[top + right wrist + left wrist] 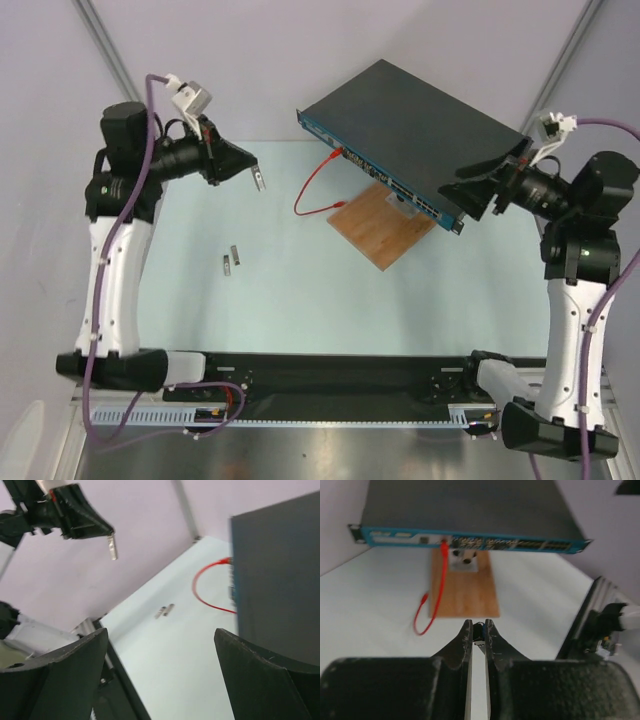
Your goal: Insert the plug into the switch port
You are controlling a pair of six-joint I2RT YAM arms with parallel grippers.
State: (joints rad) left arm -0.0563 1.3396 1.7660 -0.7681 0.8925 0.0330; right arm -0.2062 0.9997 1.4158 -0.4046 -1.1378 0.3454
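Observation:
The switch (410, 125), a dark grey flat box with a blue port strip (385, 180), sits raised over a wooden board at the back right; it also shows in the left wrist view (470, 505) and the right wrist view (275, 575). My left gripper (250, 168) hovers left of it, shut on a small silver plug (259, 180), seen between the jaws in the left wrist view (479, 634) and from the right wrist (113, 547). My right gripper (452, 185) is open and empty at the switch's right front end.
A red cable (315, 195) loops from a left port down to the table. The wooden board (380, 225) and a grey block (464, 560) lie under the switch. Two small spare plugs (231, 261) lie on the table at mid left.

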